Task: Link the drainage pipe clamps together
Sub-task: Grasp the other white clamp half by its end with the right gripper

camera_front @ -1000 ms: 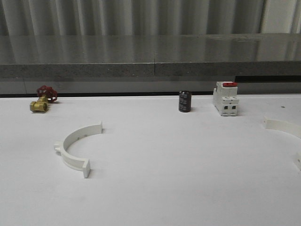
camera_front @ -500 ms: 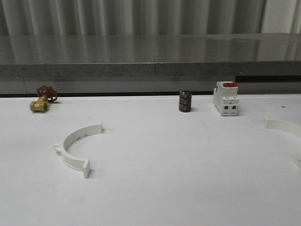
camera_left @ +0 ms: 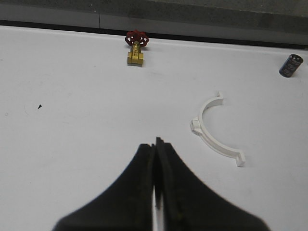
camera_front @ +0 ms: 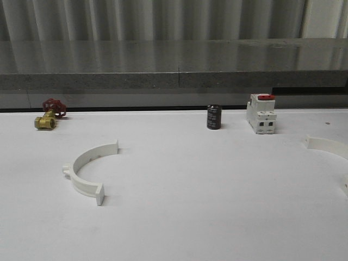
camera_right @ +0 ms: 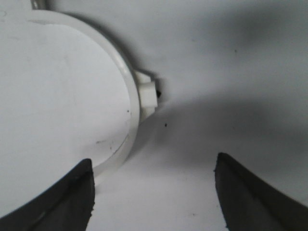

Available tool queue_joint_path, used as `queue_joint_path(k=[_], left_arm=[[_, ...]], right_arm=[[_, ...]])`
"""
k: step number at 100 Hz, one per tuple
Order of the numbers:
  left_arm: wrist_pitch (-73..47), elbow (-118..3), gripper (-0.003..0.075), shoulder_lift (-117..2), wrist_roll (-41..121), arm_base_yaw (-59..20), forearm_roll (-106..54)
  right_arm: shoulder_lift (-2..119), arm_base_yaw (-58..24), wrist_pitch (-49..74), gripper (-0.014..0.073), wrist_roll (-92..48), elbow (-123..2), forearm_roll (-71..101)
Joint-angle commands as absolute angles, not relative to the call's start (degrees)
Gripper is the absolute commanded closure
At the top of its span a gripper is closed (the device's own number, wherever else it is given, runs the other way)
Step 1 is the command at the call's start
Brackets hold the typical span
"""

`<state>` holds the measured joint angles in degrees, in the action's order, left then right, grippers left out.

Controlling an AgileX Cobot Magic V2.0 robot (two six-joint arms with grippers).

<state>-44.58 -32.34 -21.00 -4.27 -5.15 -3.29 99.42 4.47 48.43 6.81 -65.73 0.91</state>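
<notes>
A white matte worktop (camera_front: 185, 217) fills the front view. Behind it runs a grey speckled stone ledge (camera_front: 174, 80), with pale corrugated panelling above.

The left clamp (camera_front: 87, 169) lies flat at about 9 o'clock of the front view. It is a white plastic half-ring with a flat tab at each end and a small lug on its outer curve, its open side facing 3 o'clock. The right clamp (camera_front: 328, 147) lies at the 3 o'clock edge, partly cut off by the frame, well apart from the first. Along the far edge, at 10 o'clock, sits a brass valve (camera_front: 46, 120) with a red handwheel. Near 1 o'clock stand a small dark cylinder (camera_front: 213, 117) and, just beside it, a white boxy breaker (camera_front: 260, 113) with a red top.

In the left wrist view the left pincer (camera_left: 156, 147) is closed, its black fingers (camera_left: 139, 166) pressed together over bare worktop; the left clamp (camera_left: 211, 130), the valve (camera_left: 135, 50) and the cylinder (camera_left: 291, 65) lie beyond it. In the right wrist view the right pincer (camera_right: 154, 192) is spread wide, dark fingers (camera_right: 74, 192) on either side, low over the right clamp (camera_right: 132, 108), whose lug (camera_right: 148, 94) shows; nothing is gripped.

Compared with a second ago, everything lies as before.
</notes>
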Motion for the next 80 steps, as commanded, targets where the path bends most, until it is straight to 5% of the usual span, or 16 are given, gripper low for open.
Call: queue_joint_path(k=[1,42,67,80], left_arm=[[-40.9,-33.8,0.0741,-21.5,-4.5,-5.1,-3.5],[-40.9,-33.8,0.0741,-21.5,-4.5,-5.1,-3.5],[-40.9,-33.8,0.0741,-21.5,-4.5,-5.1,-3.5],[-40.9,-33.8,0.0741,-21.5,-4.5,-5.1,-3.5]], right_arm=[[100.1,4.8,47.7,0.0064,5.9,-69.4,1.1],[109.1,4.8,47.5,0.0092,5.9,-75.2,1.7],[109.4,4.8,48.3,0.0539,5.9,-75.3,1.7],[109.4,4.8,48.9,0.0634,5.9,-75.3,1.7]])
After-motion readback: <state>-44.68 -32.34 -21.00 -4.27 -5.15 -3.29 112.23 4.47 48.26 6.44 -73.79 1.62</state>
